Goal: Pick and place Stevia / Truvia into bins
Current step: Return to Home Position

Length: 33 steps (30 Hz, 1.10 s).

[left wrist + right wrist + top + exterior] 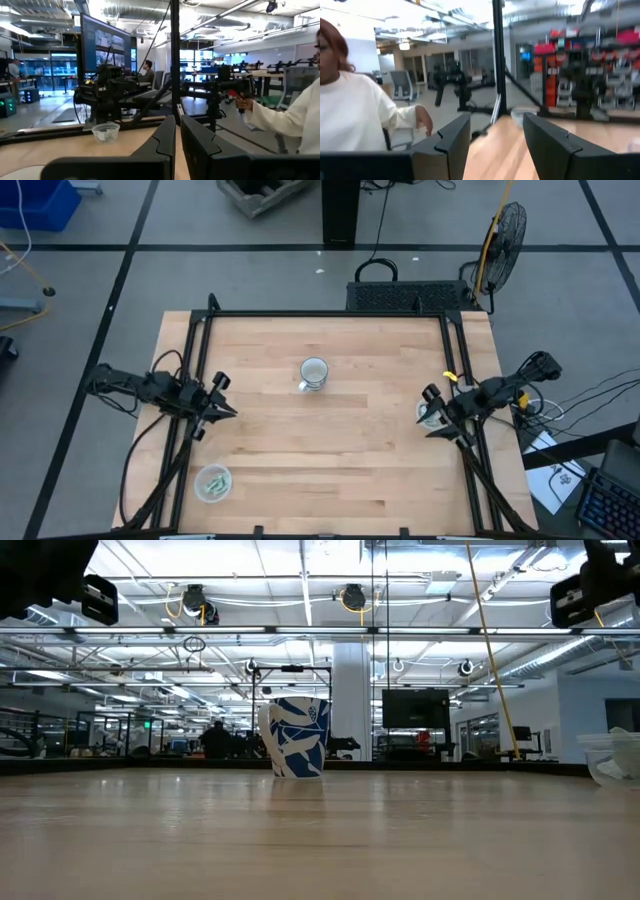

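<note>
left bin (198, 486): green sachets (214, 480) inside | right bin (424, 413): contents unclear | left gripper (177, 121): nearly closed, empty | right gripper (496, 117): fingers partly open, empty

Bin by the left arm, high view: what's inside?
The bin holds pale green Stevia sachets, piled together. Their count cannot be told; any lower ones are covered by those on top.

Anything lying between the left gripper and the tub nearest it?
No. The high view shows only bare table from the left gripper to that tub; the mug stands off toward the middle.
</note>
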{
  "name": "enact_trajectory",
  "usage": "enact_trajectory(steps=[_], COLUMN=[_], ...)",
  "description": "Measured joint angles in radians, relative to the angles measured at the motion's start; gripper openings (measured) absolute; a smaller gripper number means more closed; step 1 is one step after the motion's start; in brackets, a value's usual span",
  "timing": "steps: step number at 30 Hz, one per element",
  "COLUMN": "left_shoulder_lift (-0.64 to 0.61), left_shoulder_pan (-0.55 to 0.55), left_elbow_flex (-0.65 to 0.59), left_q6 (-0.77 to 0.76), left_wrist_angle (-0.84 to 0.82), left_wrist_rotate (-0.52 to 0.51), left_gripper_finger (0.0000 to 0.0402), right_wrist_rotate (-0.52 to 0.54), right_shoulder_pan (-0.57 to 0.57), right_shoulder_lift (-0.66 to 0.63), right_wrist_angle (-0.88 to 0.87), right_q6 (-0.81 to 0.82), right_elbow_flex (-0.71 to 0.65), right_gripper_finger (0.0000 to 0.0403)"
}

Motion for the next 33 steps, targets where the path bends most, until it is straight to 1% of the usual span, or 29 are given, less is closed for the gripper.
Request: enact_trajectory(steps=[3, 7, 33], left_shoulder_lift=[0.000, 0.000, 0.000], left_shoulder_pan=[0.000, 0.000, 0.000], left_elbow_flex=[0.000, 0.000, 0.000], left_q6=[-0.021, -0.022, -0.021], left_wrist_angle=[0.000, 0.000, 0.000], left_wrist_rotate=[-0.004, -0.004, -0.004], left_gripper_finger=[0.0031, 0.0031, 0.0031], right_wrist_rotate=[0.002, 0.002, 0.002], right_shoulder_pan=[0.000, 0.000, 0.000], right_shoulder_lift=[0.001, 0.001, 0.001], right_wrist_angle=[-0.062, -0.101, -0.096], right_q6=[0.038, 0.044, 0.044], right_elbow_flex=[-0.001, -0.001, -0.003], right_gripper_finger=[0.0177, 0.0176, 0.0174])
